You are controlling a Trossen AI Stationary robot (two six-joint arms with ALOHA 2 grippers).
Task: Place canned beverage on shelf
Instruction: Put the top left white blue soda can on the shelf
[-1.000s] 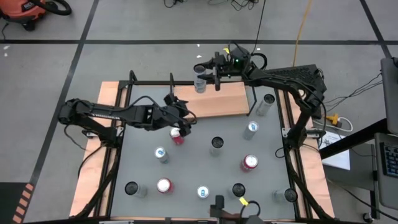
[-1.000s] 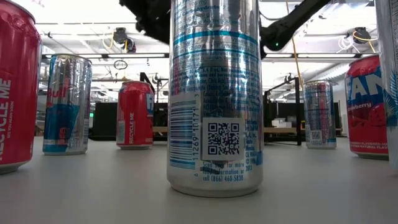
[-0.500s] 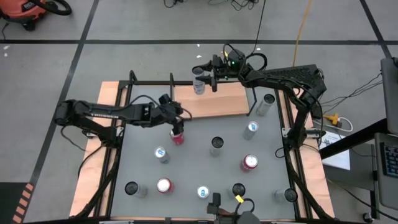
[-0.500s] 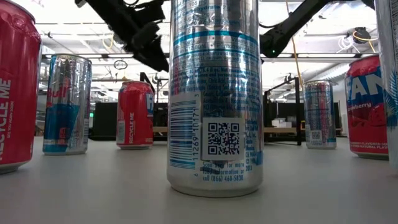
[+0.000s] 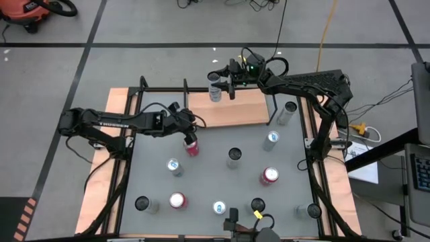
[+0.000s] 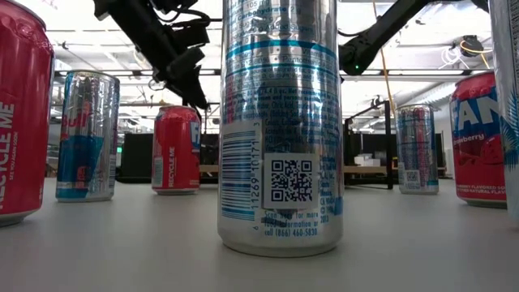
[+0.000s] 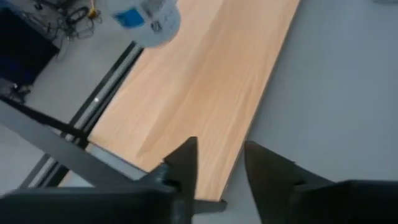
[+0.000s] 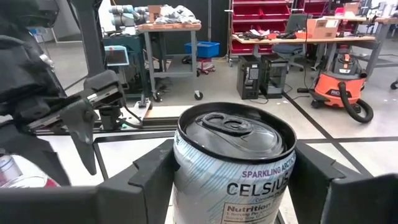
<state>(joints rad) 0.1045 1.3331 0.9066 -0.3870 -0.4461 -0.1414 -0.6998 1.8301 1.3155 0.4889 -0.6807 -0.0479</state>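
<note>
The shelf point(image 5: 238, 107), a light-wood board with black rod frames at its ends, lies at the table's far side. My right gripper point(image 5: 218, 79) is shut on a silver Celsius can point(image 8: 233, 168) over the board's far left corner; whether the can stands on the board I cannot tell. My left gripper point(image 5: 189, 134) hovers just above a red can point(image 5: 192, 149) that stands upright on the grey table in front of the shelf. Its fingers point(image 7: 186, 165) stand a narrow gap apart, and only the board's near edge and some grey table show between them. My right gripper pinches the can's upper body point(image 8: 186, 180) between its two fingers, one on each side just below the rim. The fingers point(image 8: 152, 177) come at it level. The can is upright, its pull-tab top up.
Several more cans stand about the grey table: silver ones point(image 5: 175, 167) point(image 5: 271, 139) point(image 5: 289, 111), red ones point(image 5: 269, 176) point(image 5: 177, 200), a dark one point(image 5: 234, 156), and a row along the near edge point(image 5: 219, 208). A tall silver can point(image 6: 280, 122) blocks the middle of the low view.
My left gripper has come down toward the red can and a little toward the table's left edge, and the gap between its fingers has narrowed. The right gripper with its can has hardly moved.
</note>
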